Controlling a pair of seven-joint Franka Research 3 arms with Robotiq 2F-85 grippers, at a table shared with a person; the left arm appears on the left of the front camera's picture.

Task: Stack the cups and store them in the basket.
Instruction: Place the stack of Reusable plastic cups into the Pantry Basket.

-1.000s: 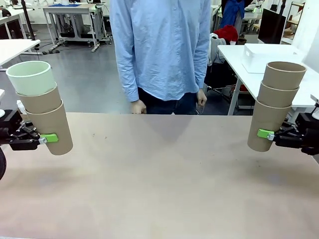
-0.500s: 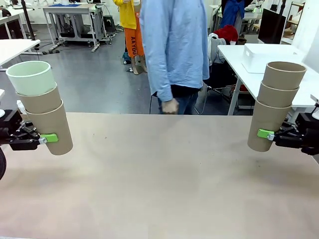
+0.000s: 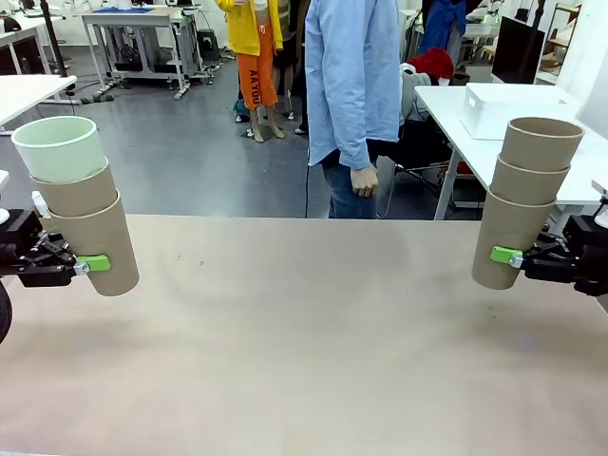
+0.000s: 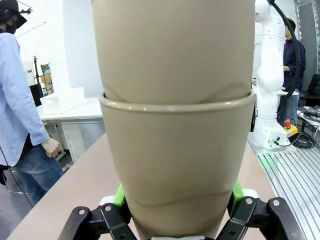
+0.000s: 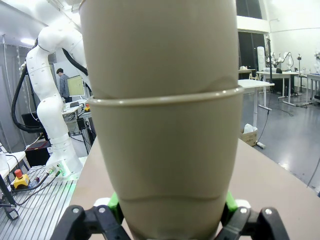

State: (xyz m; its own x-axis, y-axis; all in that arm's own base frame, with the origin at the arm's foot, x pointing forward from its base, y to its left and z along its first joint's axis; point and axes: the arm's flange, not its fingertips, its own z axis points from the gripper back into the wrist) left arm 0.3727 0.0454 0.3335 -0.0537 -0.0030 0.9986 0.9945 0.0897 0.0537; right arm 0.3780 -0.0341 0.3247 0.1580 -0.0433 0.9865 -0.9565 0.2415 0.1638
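Two stacks of cups are held above the table [image 3: 304,342], well apart, one at each side. At the left, a stack of three [image 3: 84,218], two brown cups with a pale green cup [image 3: 59,147] on top, is clamped by the left gripper [image 3: 99,262] low on the outermost cup, the green pads pressed against opposite sides of its wall. At the right, a stack of three brown cups [image 3: 527,199] is gripped in the same way by the right gripper [image 3: 501,256], its jaws closed on the bottom cup. Both stacks are tilted slightly outward.

The cups are judged to be light, fairly stiff plastic, so only gentle pressure is called for. The hold is best taken low on the outer cup, where the base stiffens the wall. The inner cups are kept in only by nesting, so they could slide out if a stack were tipped far.

No print, brand or label can be read on the cups. A white box [image 3: 508,106] is seen on a side table at the far right; whether it is the basket cannot be told.
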